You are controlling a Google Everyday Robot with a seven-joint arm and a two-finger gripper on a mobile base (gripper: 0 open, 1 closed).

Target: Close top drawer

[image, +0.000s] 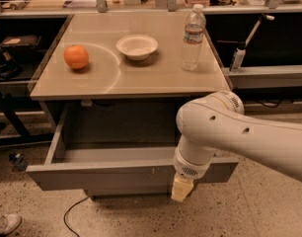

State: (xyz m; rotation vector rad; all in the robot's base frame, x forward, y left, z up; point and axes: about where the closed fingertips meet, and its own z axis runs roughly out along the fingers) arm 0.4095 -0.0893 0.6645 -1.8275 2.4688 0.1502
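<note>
The top drawer (pixel 106 176) is a wide grey metal drawer pulled far out from under the beige table top (pixel 126 73); its inside looks empty. Its plain front faces me, with small white marks right of centre. My white arm (pixel 225 132) reaches in from the right and bends down over the drawer's right front part. The gripper (pixel 182 188) hangs below the wrist, right in front of the drawer front at its right of centre. It shows only as a pale yellowish tip.
On the table top stand an orange (pixel 76 57), a white bowl (pixel 137 47) and a clear water bottle (pixel 193 37). Cluttered benches run behind and on both sides. A black cable (pixel 72 214) and a shoe (pixel 5 224) lie on the speckled floor.
</note>
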